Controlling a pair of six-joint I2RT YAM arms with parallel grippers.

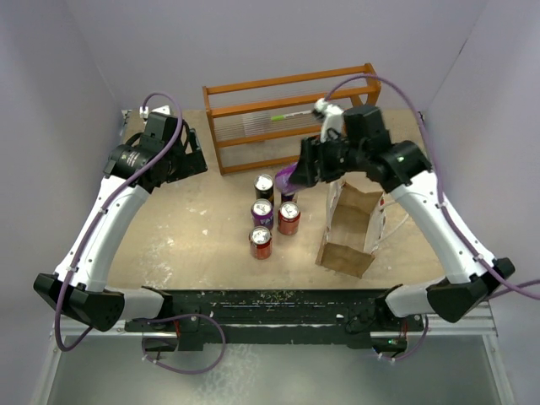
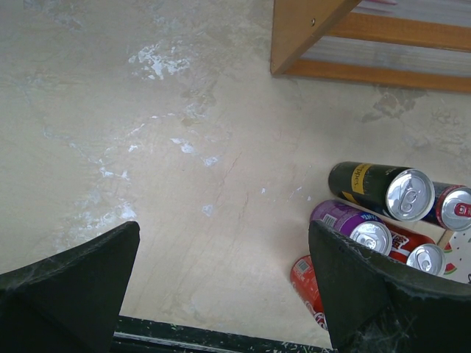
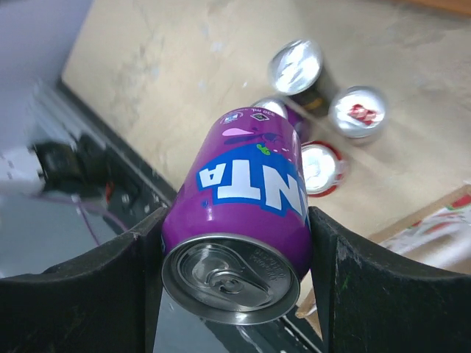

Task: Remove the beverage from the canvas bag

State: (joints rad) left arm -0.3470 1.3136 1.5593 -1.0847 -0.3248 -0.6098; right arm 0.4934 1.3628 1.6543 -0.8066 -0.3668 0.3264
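Right end effector (image 3: 234, 257) is clamped on a purple Fanta can (image 3: 246, 198). Its two black fingers (image 3: 368, 294) press on the sides of the can. The shiny top with the pull tab faces the wrist camera. Seen from above, the can is up in the air. It is out of the canvas bag (image 1: 350, 228) and just to the left of it.

Under the held can, more cans stand close together on the table (image 1: 186, 228). One is a black can (image 1: 265, 185), one is a purple can (image 1: 261, 212), one is a dark blue can, and the others are red cans (image 1: 289, 218).

The canvas bag stands on the table just to the right of these cans. It is brown and its mouth is open at the top. Its white handles (image 1: 384, 215) hang at its right side. An orange wooden rack (image 1: 291, 114) stands at the back of the table, behind the cans and the bag.

Left end effector (image 2: 224, 235) is well apart from all this, over by the left end of the rack. Its fingers (image 2: 66, 294) are wide apart and hold nothing. Mostly table shows between them.
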